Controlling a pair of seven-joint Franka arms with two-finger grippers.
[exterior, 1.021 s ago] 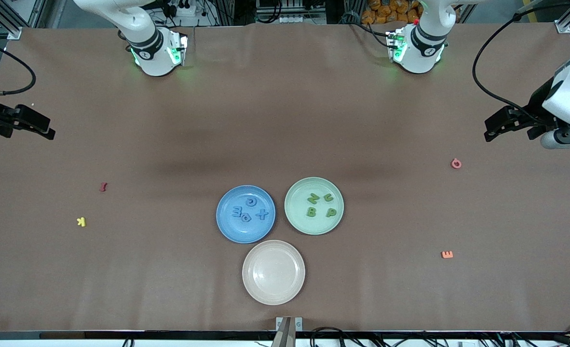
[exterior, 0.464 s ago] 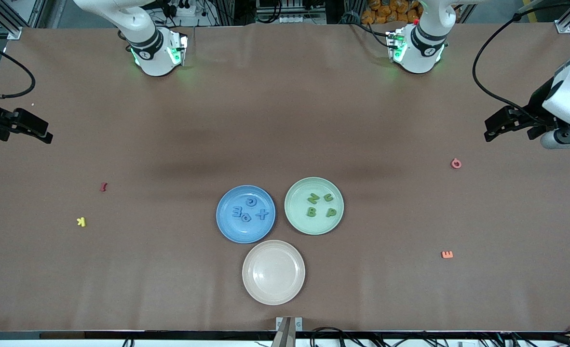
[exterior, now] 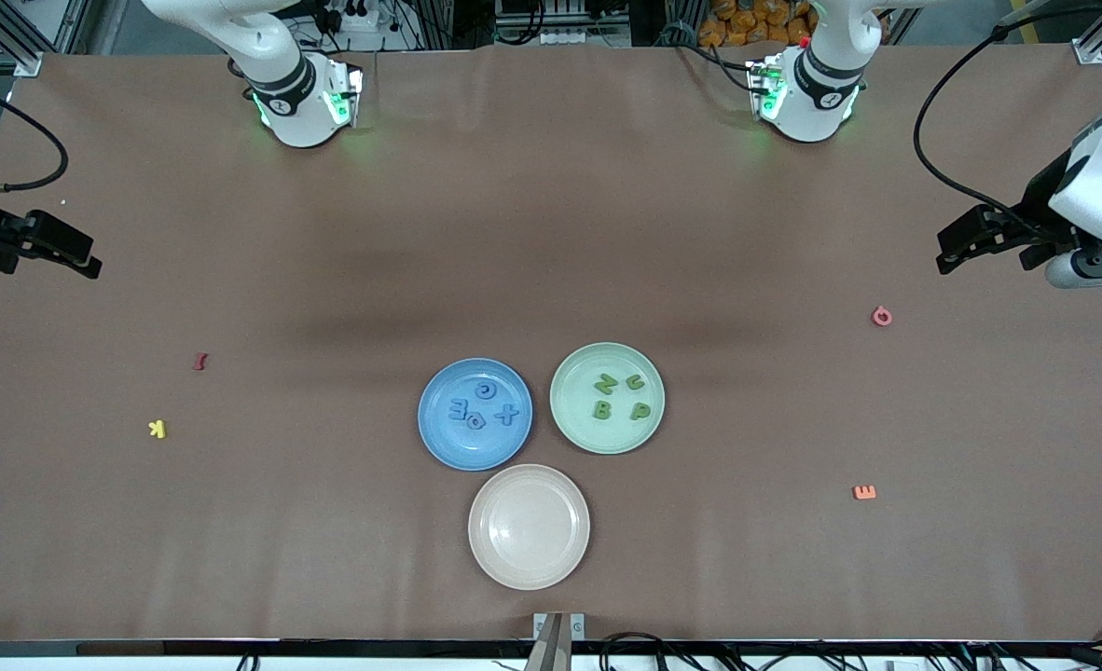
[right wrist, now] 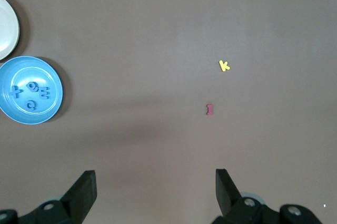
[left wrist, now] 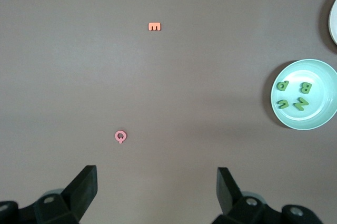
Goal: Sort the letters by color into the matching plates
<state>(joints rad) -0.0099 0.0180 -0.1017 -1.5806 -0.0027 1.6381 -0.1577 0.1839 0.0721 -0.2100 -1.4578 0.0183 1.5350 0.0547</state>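
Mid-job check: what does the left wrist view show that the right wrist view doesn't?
Only the left wrist view: the green plate holding four green letters, plus the orange letter and the pink letter on the table, and the left gripper, fingers open.
Only the right wrist view: the blue plate with four blue letters, the yellow letter, the red letter, and the right gripper, fingers open.
Both: the cream plate's edge and the brown table.

Both my arms parked wide, pincers empty.
Left pincer (exterior: 957,244) hangs spread open over its tabletop end; right pincer (exterior: 80,256) gapes the same over the other end.
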